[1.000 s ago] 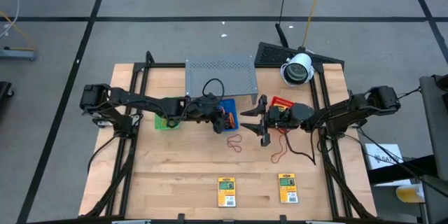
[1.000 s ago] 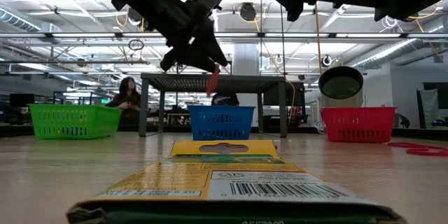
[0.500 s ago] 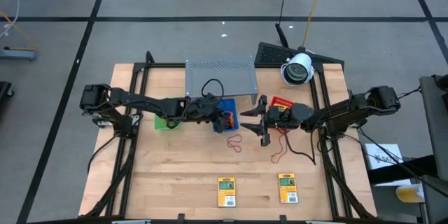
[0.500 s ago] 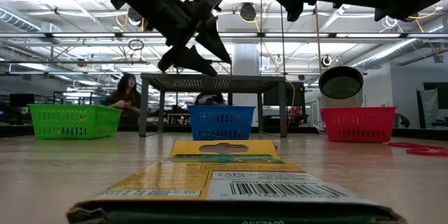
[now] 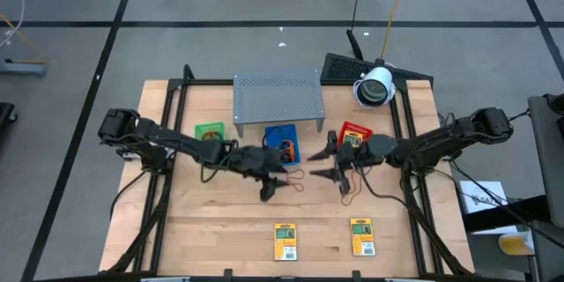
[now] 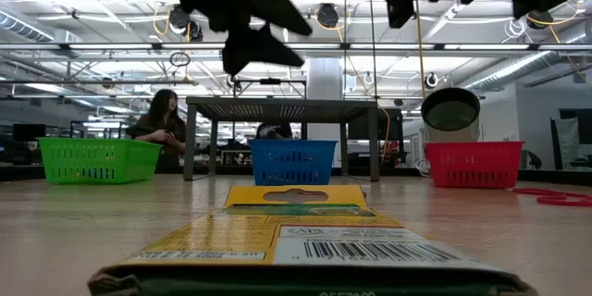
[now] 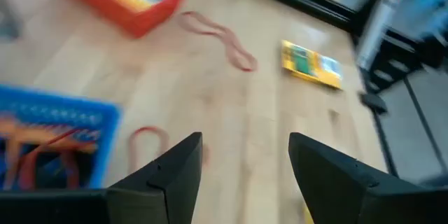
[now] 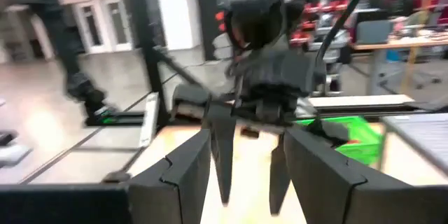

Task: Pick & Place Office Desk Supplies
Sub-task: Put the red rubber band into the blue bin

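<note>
Pale matt wood table [image 5: 220, 220]; perforated grey metal shelf [image 5: 277, 95]; glossy printed card packets [image 5: 285, 241]; latticed plastic trays [image 6: 292, 161].

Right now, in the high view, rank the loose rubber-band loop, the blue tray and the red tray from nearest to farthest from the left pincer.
1. Rubber-band loop: on the wood right beside the left pincer, toward the right arm.
2. Blue tray: just behind the pincer, in front of the shelf.
3. Red tray: farthest, on the right arm's side.

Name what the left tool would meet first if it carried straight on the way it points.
Probably bare wooden tabletop: the open left tool aims between a thin red rubber-band loop and a yellow rectangular packet; depth is uncertain.
</note>
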You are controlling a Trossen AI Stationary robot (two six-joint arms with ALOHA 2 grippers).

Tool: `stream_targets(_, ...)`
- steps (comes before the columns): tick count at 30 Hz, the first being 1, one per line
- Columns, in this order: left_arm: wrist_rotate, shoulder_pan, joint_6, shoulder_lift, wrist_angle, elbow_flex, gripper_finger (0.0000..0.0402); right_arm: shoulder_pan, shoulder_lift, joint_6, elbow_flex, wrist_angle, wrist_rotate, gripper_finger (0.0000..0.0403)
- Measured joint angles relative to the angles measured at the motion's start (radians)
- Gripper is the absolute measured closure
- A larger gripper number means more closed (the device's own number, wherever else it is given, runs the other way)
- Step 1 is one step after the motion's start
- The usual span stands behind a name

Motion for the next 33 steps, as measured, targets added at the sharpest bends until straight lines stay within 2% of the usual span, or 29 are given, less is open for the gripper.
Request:
stream_targets(3, -0.034, -0.065, 0.081, 0.000, 0.008, 0.000, 0.0178, 0.061, 0.001, -0.006, 0.000, -0.027, 0.010, 0.0232)
stream_targets(6, -0.128, -0.136, 0.100, 0.000, -0.007, 0.000, 0.0178, 0.129, 0.000, -0.013, 0.000, -0.046, 0.081, 0.0232)
stream_targets(11, -0.411, -0.276, 0.021, 0.002, -0.037, 0.000, 0.0179, 0.211, 0.000, -0.033, 0.000, -0.047, 0.219, 0.0232)
stream_targets(14, -0.593, -0.363, -0.091, 0.043, -0.044, 0.000, 0.0179, 0.234, 0.000, -0.038, 0.000, -0.031, 0.238, 0.0232)
stream_targets(16, -0.670, -0.401, -0.159, 0.105, -0.028, 0.000, 0.0179, 0.243, 0.000, -0.038, 0.000, -0.033, 0.240, 0.0232)
stream_targets(19, -0.712, -0.433, -0.254, 0.214, 0.005, 0.000, 0.0179, 0.253, 0.000, -0.038, 0.000, -0.033, 0.241, 0.0232)
stream_targets(22, -0.717, -0.431, -0.323, 0.311, 0.104, 0.000, 0.0179, 0.258, 0.000, -0.038, 0.000, -0.030, 0.241, 0.0232)
stream_targets(28, -0.729, -0.388, -0.334, 0.426, 0.256, 0.000, 0.0179, 0.257, 0.000, -0.038, 0.000, -0.022, 0.243, 0.0232)
stream_targets(33, -0.738, -0.340, -0.328, 0.469, 0.255, 0.000, 0.0179, 0.262, 0.000, -0.035, 0.000, -0.016, 0.270, 0.0232)
